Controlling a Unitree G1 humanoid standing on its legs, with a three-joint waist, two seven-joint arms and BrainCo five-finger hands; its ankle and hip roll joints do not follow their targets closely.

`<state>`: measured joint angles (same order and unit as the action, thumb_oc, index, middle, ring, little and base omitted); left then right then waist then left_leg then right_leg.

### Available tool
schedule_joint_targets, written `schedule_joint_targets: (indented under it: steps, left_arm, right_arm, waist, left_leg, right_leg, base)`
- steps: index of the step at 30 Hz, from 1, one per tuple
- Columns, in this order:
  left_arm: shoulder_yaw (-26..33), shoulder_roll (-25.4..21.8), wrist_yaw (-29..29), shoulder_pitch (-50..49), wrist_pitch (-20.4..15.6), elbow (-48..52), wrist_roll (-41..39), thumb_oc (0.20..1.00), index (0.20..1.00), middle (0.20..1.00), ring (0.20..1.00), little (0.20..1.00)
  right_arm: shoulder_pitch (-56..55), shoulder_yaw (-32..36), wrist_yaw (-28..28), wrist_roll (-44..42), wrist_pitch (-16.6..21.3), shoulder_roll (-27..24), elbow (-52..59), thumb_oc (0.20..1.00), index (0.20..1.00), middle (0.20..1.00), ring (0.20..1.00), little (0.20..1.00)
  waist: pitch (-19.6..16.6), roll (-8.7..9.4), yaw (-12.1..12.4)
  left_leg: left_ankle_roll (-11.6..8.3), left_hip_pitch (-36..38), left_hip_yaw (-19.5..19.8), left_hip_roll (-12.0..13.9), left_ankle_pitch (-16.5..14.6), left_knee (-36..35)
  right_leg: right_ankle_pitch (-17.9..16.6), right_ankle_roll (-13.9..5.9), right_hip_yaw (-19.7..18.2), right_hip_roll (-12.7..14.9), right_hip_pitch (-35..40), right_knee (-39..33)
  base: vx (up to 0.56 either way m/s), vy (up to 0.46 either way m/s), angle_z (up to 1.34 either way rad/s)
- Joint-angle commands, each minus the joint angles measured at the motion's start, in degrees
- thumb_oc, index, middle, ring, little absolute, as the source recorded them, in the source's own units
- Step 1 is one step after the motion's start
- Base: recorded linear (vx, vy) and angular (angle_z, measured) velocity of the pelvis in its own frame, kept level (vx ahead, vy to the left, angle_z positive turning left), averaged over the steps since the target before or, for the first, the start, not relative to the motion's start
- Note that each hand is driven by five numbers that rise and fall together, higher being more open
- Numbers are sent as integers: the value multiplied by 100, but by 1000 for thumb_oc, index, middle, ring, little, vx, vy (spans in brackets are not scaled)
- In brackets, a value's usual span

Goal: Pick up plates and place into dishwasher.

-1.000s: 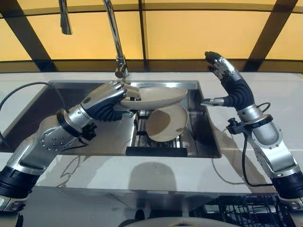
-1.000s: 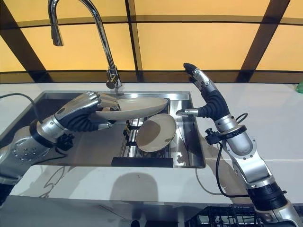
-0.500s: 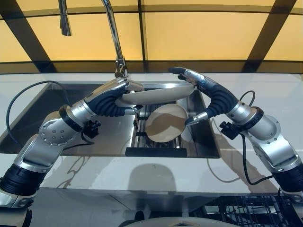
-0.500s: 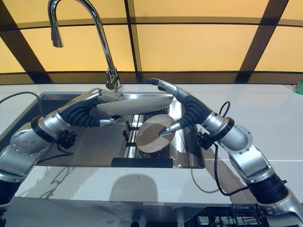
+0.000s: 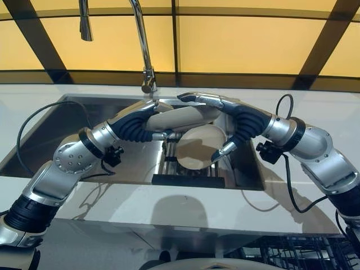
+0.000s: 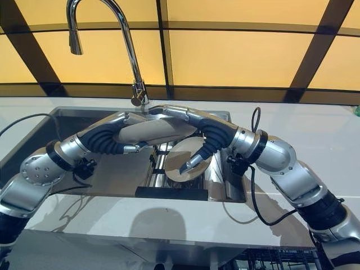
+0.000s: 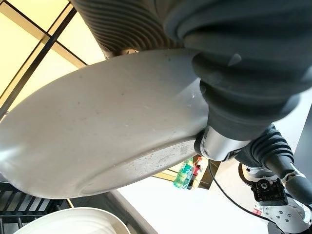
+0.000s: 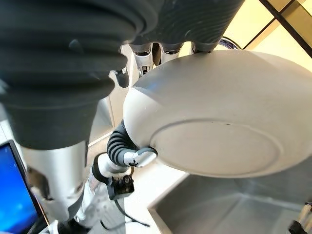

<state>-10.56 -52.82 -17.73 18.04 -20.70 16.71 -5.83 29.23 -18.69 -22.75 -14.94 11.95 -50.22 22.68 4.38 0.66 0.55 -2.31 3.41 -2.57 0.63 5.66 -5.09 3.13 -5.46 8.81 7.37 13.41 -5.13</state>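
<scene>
Above the stainless steel sink, the left hand pinches a shallow beige ceramic plate; the right hand lays straight fingers on top, thumb spread below. Another beige plate leans in the sink's rack.

Both arms reach inward over the middle of the scene — left hand from the left, fingers and thumb curled, pinching; right hand from the right, fingers extended flat, thumb hanging apart below.
</scene>
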Motion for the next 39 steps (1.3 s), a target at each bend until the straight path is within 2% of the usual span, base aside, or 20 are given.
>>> schedule_joint_targets:
  steps: [1,9,10,12,13,14,25,33,34,35,36,39]
  left_arm:
    - [-98,-45,42,683,-242,60,-494,200,200,200,200,200]
    - [-93,-283,-4,634,-335,15,-572,200,200,200,200,200]
    - [-76,-298,5,625,-328,24,-561,200,200,200,200,200]
    - [-27,-304,6,570,-365,34,-530,200,200,200,200,200]
    - [-12,-308,13,550,-364,50,-527,200,200,200,200,200]
    - [15,-309,37,510,-388,55,-518,200,200,200,200,200]
    - [228,-298,117,346,-449,108,-433,200,200,200,200,200]
    - [279,-245,168,356,-488,139,-373,200,200,200,200,200]
    - [296,-240,163,348,-498,139,-375,200,200,200,200,200]
    - [308,-240,164,345,-497,142,-381,200,200,200,200,200]
    - [313,-225,167,346,-491,152,-359,200,200,200,200,200]
    - [360,-189,166,308,-509,173,-339,200,200,200,200,200]
  right_arm:
    - [491,-330,-261,-67,160,-30,248,1000,1000,1000,1000,1000]
    - [584,-368,-602,-116,69,-556,295,1000,1000,1000,1000,1000]
    - [567,-357,-629,-97,19,-567,264,871,871,871,871,871]
    - [470,-287,-613,-13,-19,-584,236,426,426,426,426,426]
    - [432,-264,-588,11,-45,-598,233,235,235,235,235,235]
    - [367,-231,-545,104,-76,-606,215,200,200,200,200,200]
    - [2,97,-516,66,-363,-565,114,200,200,200,200,200]
    - [-91,127,-451,83,-390,-452,77,200,200,200,200,200]
    - [-102,139,-443,93,-404,-429,74,269,269,269,269,269]
    - [-110,146,-384,100,-408,-405,74,953,953,953,953,953]
    - [-148,174,-354,103,-421,-367,73,1000,1000,1000,1000,1000]
    - [-199,239,-190,133,-391,-308,51,1000,1000,1000,1000,1000]
  waist:
    - [-353,21,130]
    - [-386,37,118]
    - [-385,42,119]
    - [-375,47,120]
    - [-375,49,117]
    - [-366,49,114]
    - [-347,48,96]
    - [-344,47,116]
    - [-346,45,118]
    - [-346,41,122]
    - [-345,41,120]
    - [-339,42,129]
  left_leg:
    - [-234,341,-28,360,-836,221]
    - [-237,355,-50,353,-825,220]
    - [-236,356,-55,354,-821,221]
    - [-232,358,-45,349,-817,219]
    - [-231,357,-45,349,-816,217]
    - [-227,360,-38,347,-815,215]
    - [-224,374,-22,344,-790,179]
    - [-229,363,6,340,-780,178]
    - [-229,367,6,340,-781,176]
    - [-229,366,9,340,-779,176]
    - [-230,367,9,341,-779,174]
    - [-229,363,16,337,-779,178]
  right_leg:
    - [-274,-363,-215,297,-617,256]
    - [-279,-375,-232,304,-609,270]
    - [-281,-376,-234,305,-607,274]
    - [-284,-374,-233,306,-597,269]
    - [-284,-377,-230,307,-599,273]
    - [-280,-374,-230,304,-600,280]
    - [-288,-368,-217,295,-584,274]
    - [-278,-363,-185,298,-578,287]
    - [-276,-362,-180,298,-574,289]
    - [-276,-363,-176,300,-573,290]
    - [-276,-366,-168,303,-571,292]
    - [-269,-368,-152,313,-569,300]
  base:
    - [0,0,0]
    - [0,0,0]
    - [0,0,0]
    - [0,0,0]
    - [0,0,0]
    - [0,0,0]
    - [0,0,0]
    - [0,0,0]
    - [0,0,0]
    - [0,0,0]
    - [0,0,0]
    - [6,10,3]
